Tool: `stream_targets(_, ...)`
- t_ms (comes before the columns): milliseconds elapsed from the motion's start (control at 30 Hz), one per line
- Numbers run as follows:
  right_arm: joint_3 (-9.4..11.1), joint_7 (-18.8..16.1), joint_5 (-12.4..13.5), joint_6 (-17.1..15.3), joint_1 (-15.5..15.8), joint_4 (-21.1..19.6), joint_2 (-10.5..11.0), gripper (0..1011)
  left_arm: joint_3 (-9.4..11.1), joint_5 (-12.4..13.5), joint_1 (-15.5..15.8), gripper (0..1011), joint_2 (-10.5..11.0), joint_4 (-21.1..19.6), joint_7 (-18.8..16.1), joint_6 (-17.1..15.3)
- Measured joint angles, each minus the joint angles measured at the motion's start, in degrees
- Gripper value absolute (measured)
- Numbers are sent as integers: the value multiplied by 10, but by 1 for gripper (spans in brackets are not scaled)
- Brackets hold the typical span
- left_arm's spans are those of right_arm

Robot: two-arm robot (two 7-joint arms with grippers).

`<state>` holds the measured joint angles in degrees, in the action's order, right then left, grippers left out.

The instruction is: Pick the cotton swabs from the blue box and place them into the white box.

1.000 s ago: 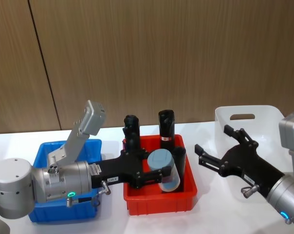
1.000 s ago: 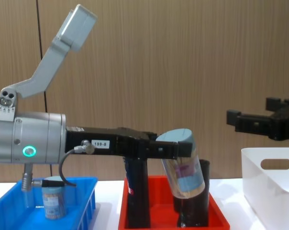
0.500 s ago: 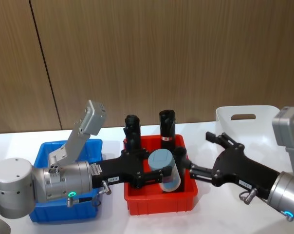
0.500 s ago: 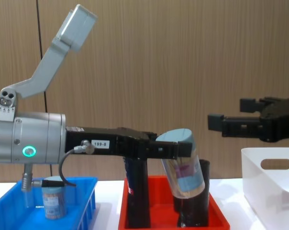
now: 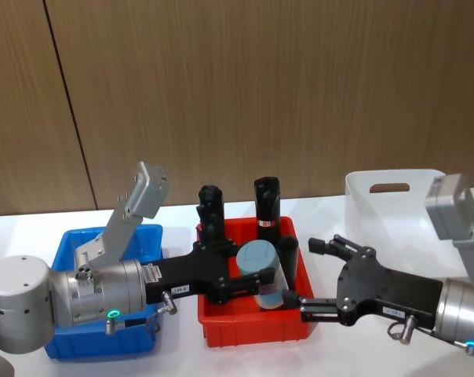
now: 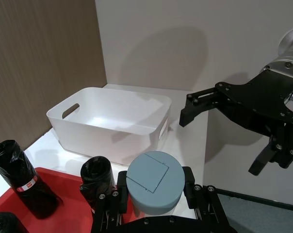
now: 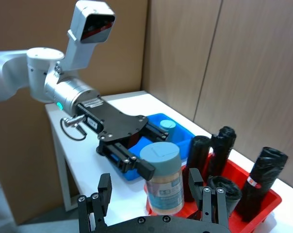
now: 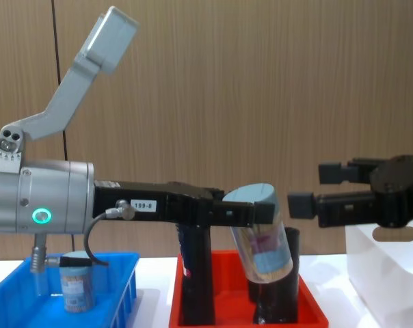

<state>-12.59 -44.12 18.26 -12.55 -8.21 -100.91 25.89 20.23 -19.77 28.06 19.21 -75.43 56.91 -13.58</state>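
My left gripper [image 5: 253, 280] is shut on a cotton swabs tub [image 5: 267, 281], a clear cylinder with a pale blue-grey lid [image 6: 154, 187], and holds it tilted above the red tray [image 5: 257, 328]. My right gripper [image 5: 301, 272] is open just to the right of the tub, with its fingers [image 8: 301, 203] spread level with it and not touching it. A second tub [image 8: 76, 287] stands in the blue box [image 5: 64, 253]. The white box [image 5: 394, 187] sits at the far right and nothing shows inside it [image 6: 112, 121].
Several tall black tubes [image 5: 266, 203] stand in the red tray between the two boxes, right under and behind the held tub. A wood-panelled wall closes off the back. The white table front [image 5: 174, 357] is bare.
My right gripper has swung left and down from above the white box to right beside the held tub. The left arm and the tub have stayed still.
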Motion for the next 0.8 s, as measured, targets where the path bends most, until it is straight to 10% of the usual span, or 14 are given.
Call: stream_targets(800,-29,-37,-47,1,-56,73,-23,1002,0,0,0,669,0,0,0,0)
